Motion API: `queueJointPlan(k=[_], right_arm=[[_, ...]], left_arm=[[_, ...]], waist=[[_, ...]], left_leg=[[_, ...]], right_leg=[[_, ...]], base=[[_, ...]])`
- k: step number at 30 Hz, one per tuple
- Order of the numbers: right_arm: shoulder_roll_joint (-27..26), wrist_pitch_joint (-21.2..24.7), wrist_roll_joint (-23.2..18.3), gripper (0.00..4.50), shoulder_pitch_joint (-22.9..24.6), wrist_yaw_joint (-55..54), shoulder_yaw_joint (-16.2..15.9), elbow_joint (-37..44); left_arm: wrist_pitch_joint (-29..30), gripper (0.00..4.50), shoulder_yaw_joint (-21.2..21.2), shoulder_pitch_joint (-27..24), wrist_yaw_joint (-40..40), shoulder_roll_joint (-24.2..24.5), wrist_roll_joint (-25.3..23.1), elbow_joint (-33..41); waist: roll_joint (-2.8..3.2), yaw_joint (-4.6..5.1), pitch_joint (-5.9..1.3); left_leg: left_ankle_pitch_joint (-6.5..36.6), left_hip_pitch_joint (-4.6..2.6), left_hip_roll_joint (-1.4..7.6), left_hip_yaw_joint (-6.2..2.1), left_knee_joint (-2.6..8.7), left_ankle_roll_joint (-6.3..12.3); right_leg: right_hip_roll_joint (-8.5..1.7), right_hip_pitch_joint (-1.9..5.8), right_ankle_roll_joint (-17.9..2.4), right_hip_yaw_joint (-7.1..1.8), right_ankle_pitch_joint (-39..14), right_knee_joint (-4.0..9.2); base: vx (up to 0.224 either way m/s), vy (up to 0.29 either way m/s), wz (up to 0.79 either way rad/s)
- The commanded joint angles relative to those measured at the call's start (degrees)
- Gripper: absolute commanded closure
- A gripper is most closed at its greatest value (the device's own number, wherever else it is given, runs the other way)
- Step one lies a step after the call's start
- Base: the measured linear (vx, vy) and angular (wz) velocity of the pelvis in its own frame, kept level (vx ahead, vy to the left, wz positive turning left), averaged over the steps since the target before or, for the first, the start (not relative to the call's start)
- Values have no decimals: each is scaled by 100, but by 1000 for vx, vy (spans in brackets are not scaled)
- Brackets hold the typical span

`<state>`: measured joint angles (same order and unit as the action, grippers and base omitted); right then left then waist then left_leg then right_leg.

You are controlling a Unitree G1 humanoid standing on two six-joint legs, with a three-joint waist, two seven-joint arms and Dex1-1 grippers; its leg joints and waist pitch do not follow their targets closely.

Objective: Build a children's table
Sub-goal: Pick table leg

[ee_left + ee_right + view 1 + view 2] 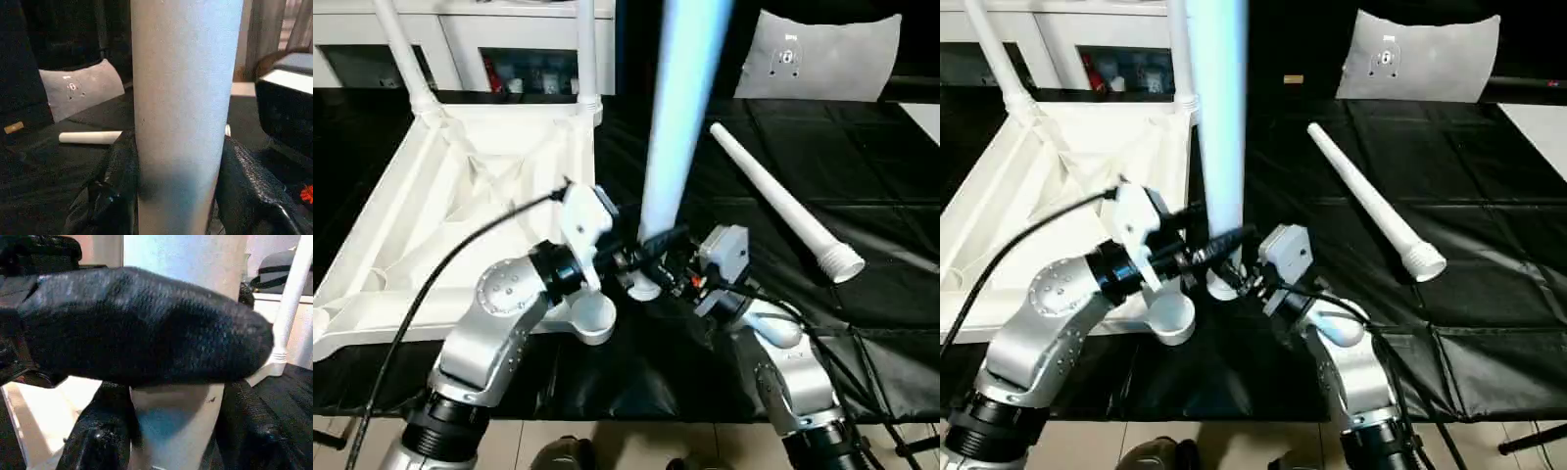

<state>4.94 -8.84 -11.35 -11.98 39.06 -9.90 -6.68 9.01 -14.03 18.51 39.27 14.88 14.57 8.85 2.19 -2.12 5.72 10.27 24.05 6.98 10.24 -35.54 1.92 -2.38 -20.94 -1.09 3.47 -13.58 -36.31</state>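
Evidently a leg is being fitted: both the left gripper [625,257] and right gripper [677,271] clamp the upright white tapered leg [677,117] near its base. Next, seat it in the upturned white tabletop's [460,196] near corner socket [595,318], at seven o'clock. A spare white leg [781,203] lies at two o'clock.

I'm looking down on a worktable [862,323] draped in a black, creased cover. On its left half lies the white tabletop [460,225], upside down with its X-ribbed underside facing up. To the right, well apart from it, a loose white table leg [781,206] lies flat on the cover, its ribbed end toward me. At the far right edge a grey cushion [822,59] stands propped.
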Motion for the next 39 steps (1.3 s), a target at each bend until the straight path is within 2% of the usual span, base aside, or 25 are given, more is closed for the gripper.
queueJointPlan(k=[1, 2, 6, 11, 14, 16, 17, 21, 24, 29, 32, 34, 37, 38, 39], right_arm=[[5, -7, 90, 266, -131, -42, -51, -126], [14, -21, 105, 266, -136, -45, -53, -166], [-9, -64, 123, 266, -148, -62, -32, -244], [-15, -151, 143, 266, -159, -138, -10, -323], [-26, -100, 44, 266, -145, -121, 24, -328], [-31, -48, -17, 266, -140, -90, 31, -295], [-18, -64, 14, 266, -134, -70, 15, -283], [-12, -86, 40, 266, -128, -70, 3, -280], [0, -114, 22, 266, -146, -82, 8, -306], [5, -118, 18, 266, -161, -86, 19, -318], [24, -117, 91, 266, -231, -110, 0, -321], [44, -121, 142, 266, -275, -130, -7, -337], [99, 112, -14, 266, -332, 17, 7, -261], [155, 203, -44, 210, -364, 97, -5, -231], [210, 290, -64, 196, -386, 169, -26, -180]], left_arm=[[-133, 262, -235, 38, 271, -14, -54, 95], [-151, 262, -218, 30, 266, -15, -60, 103], [-248, 262, -254, 34, 276, 47, -144, 90], [-584, 262, -235, 55, 205, 69, -351, 78], [-301, 262, -95, 62, 97, -86, -114, 127], [-25, 262, 98, 52, -97, -314, 220, 139], [400, 262, 193, 31, -232, -484, 567, 189], [932, 264, 308, -31, -452, -727, 1035, 270], [1233, 264, 461, -41, -669, -968, 1319, 300], [1443, 264, 669, 0, -917, -1206, 1510, 357], [1508, 264, 496, 81, -1069, -1076, 1062, 357], [1533, 264, 428, 123, -1087, -1010, 937, 345], [1707, 264, 457, 253, -1233, -918, 781, 319], [1788, 264, 524, 331, -1300, -894, 777, 288], [1852, 264, 584, 398, -1365, -865, 762, 263]], waist=[[19, 3, -439], [38, -7, -443], [34, 4, -438], [41, 0, -421], [41, -1, -422], [39, 1, -421], [35, -5, -418], [22, -9, -404], [26, -14, -409], [13, -8, -404], [9, -7, -403], [6, -12, -406], [14, -3, -404], [15, -9, -423], [15, -9, -418]], left_leg=[[1202, -228, 740, -345, 507, 151], [1178, -233, 743, -346, 503, 160], [1229, -227, 741, -347, 512, 189], [1368, -230, 745, -344, 522, 117], [1445, -244, 747, -337, 524, 64], [1471, -238, 742, -333, 526, 41], [1501, -241, 743, -327, 519, 23], [1529, -217, 719, -321, 497, 53], [1497, -220, 730, -321, 490, 69], [1528, -214, 728, -324, 496, 78], [1459, -203, 731, -334, 501, 145], [1395, -204, 724, -328, 493, 183], [1412, -212, 727, -337, 499, 166], [1397, -223, 729, -333, 496, 149], [1390, -221, 724, -335, 494, 129]], right_leg=[[-774, 157, -1459, -390, 218, 337], [-774, 158, -1468, -387, 232, 330], [-764, 151, -1495, -379, 204, 315], [-767, 139, -1445, -393, -11, 345], [-768, 133, -1480, -395, -72, 338], [-770, 134, -1501, -393, -81, 332], [-776, 127, -1535, -396, -110, 330], [-785, 128, -1542, -408, -320, 373], [-780, 130, -1516, -410, -386, 379], [-770, 129, -1475, -410, -463, 393], [-765, 136, -1438, -405, -418, 401], [-771, 138, -1411, -407, -406, 407], [-758, 140, -1410, -400, -431, 400], [-757, 138, -1412, -396, -408, 397], [-751, 143, -1428, -394, -373, 388]], base=[[0, 0, 0], [0, 0, 0], [0, 0, 0], [0, 0, 0], [0, 0, 0], [0, 0, 0], [0, 0, 0], [0, 0, 0], [0, 0, 0], [0, 0, 0], [0, 0, 0], [0, 0, 0], [0, 0, 0], [0, 0, 0], [0, 0, 0]])
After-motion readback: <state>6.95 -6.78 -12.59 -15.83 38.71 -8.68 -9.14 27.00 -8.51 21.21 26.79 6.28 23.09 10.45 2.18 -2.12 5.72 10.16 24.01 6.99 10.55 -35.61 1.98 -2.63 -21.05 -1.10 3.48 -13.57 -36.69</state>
